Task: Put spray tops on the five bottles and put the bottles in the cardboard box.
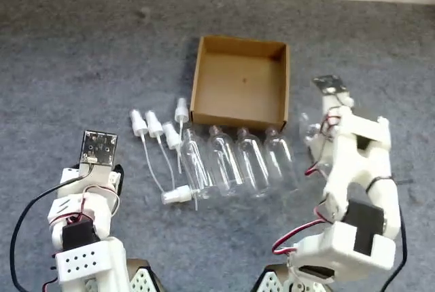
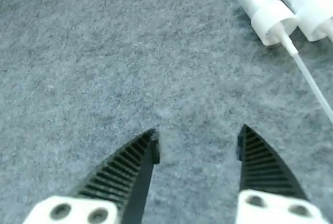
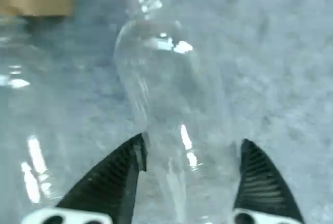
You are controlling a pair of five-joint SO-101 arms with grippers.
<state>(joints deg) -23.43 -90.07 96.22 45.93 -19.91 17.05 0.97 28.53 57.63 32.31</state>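
Left jaws spread wide over fuzzy grey felt bench [image 2: 104, 52] near two white ribbed spray tops [image 2: 263, 14], right jaws wide astride a clear smooth plastic bottle [image 3: 161, 78] lying beside the square cardboard box [image 1: 239, 87].

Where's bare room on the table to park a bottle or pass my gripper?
Bare carpet lies left of the spray tops, under the left gripper, and on the robot's side of the bottles. The floor of the cardboard box is bare too. Crowded: between the box front and the bottle necks.
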